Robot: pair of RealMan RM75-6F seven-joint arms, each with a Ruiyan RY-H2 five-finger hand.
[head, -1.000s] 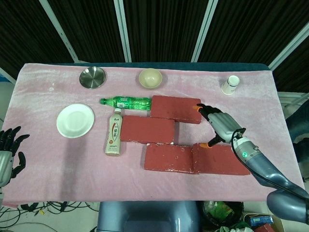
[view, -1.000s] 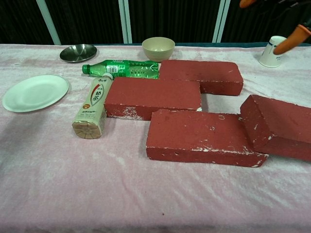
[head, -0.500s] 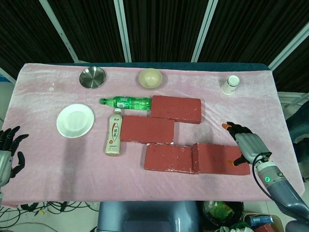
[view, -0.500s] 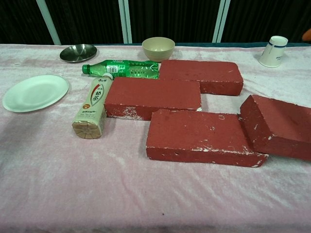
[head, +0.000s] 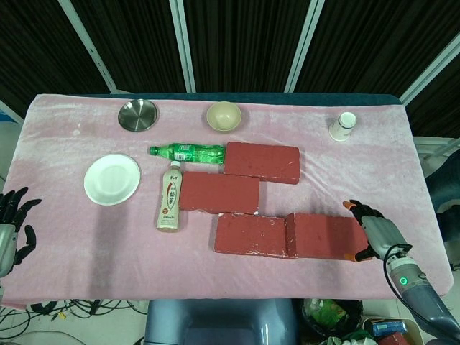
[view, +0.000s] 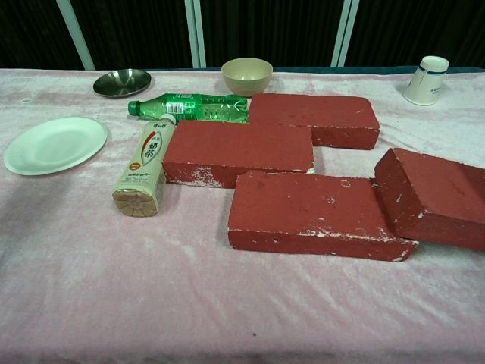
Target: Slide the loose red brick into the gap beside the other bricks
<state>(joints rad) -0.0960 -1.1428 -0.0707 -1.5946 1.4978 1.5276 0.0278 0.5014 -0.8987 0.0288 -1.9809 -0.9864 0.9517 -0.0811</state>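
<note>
Three red bricks lie stepped together: a far brick (head: 262,162), a middle brick (head: 219,192) and a near brick (head: 251,235). The loose red brick (head: 323,236) lies against the near brick's right end; in the chest view this loose brick (view: 432,197) sits tilted, its left end up on the near brick (view: 307,212). A bare gap (head: 277,200) shows right of the middle brick. My right hand (head: 374,231) is at the loose brick's right end, fingers spread, holding nothing. At the table's left front edge, my left hand (head: 11,226) hangs with fingers apart. Neither hand shows in the chest view.
A green bottle (head: 188,152) and a beige bottle (head: 169,206) lie left of the bricks. A white plate (head: 112,179), a steel dish (head: 138,115), a beige bowl (head: 223,116) and a paper cup (head: 343,126) stand on the pink cloth (head: 72,244).
My right hand has pulled back from above the gap, moving right and toward the front edge, down to the loose brick's right end. The bricks and left hand have not visibly shifted.
</note>
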